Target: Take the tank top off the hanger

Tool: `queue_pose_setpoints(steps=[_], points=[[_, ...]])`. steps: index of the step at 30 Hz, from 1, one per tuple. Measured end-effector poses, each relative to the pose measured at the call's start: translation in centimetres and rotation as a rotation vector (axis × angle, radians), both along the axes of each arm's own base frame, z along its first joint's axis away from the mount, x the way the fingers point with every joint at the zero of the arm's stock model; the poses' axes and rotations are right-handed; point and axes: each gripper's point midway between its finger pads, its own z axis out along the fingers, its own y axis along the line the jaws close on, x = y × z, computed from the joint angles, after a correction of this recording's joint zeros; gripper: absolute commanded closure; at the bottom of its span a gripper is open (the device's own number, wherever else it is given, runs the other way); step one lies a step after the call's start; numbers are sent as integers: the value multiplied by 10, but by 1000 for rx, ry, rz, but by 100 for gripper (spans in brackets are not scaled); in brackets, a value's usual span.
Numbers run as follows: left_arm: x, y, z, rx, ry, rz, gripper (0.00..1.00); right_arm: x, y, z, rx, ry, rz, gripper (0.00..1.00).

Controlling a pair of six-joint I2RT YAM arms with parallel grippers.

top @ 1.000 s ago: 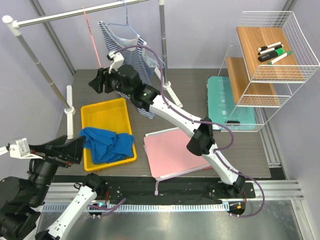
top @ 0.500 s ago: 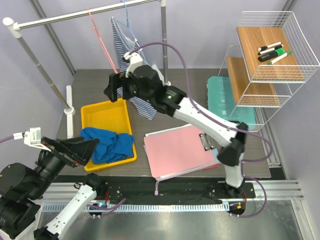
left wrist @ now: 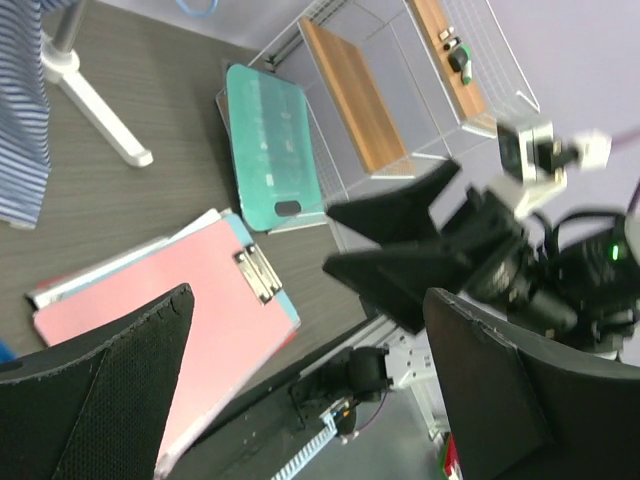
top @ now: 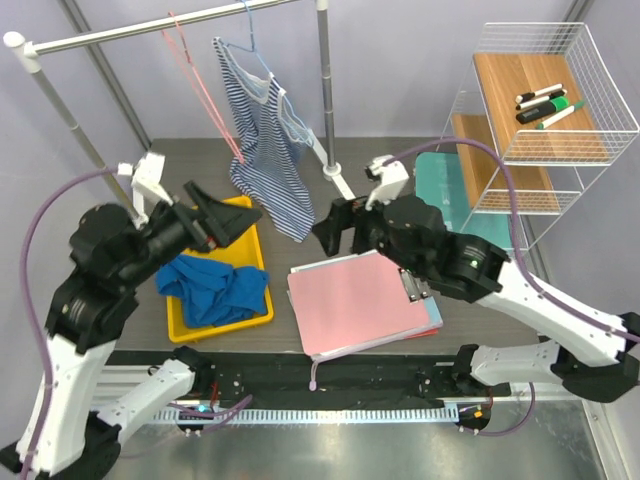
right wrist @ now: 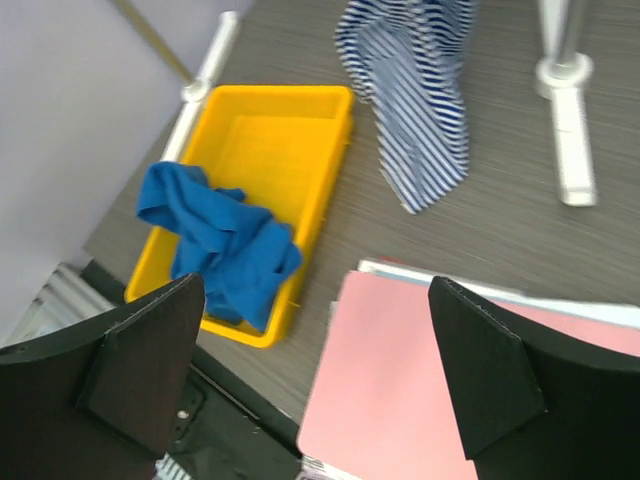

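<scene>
Overhead, the striped tank top (top: 265,150) hung straight down from the blue hanger (top: 258,60) on the rail (top: 150,28), at one o'clock from the left jaws and eleven o'clock from the right jaws, which seemed nearer its hem. Both stood wide, empty.

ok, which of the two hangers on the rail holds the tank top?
The blue hanger: the striped tank top hangs from it. The pink hanger beside it is bare.
</scene>
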Motion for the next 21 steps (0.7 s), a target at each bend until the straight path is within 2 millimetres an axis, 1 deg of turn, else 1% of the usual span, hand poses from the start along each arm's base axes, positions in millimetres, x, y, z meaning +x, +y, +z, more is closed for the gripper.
queue_pose_setpoints(steps=[1,3,4,6,8,10,13,14,15,16,18,19,21], points=[[10,-6,4,-3,-1,-1,5,0,-13,-4,-9,2,-39,0],[25,-13,14,-12,-23,-3,4,0,-34,-10,-27,5,-105,0],[37,-17,21,-11,-43,3,3,2,-42,-13,-40,5,-139,0],[53,-22,33,-6,-84,18,2,7,-53,-17,-69,3,-197,0],[73,-25,47,9,-125,45,3,12,-57,-25,-111,4,-232,0],[94,-27,64,28,-166,82,4,16,-55,-36,-158,10,-244,0],[131,-35,93,56,-229,129,4,20,-51,-52,-238,17,-235,0],[147,-39,98,72,-243,141,4,21,-50,-57,-269,15,-226,0],[164,-43,101,87,-255,157,5,21,-50,-60,-287,13,-220,0],[175,-46,99,101,-255,165,6,22,-50,-61,-299,9,-215,0],[198,-47,89,134,-239,183,13,23,-51,-59,-310,-6,-207,0],[211,-46,83,141,-226,195,16,23,-51,-57,-306,-14,-202,0],[236,-33,68,145,-180,243,19,23,-52,-54,-295,-32,-193,0]])
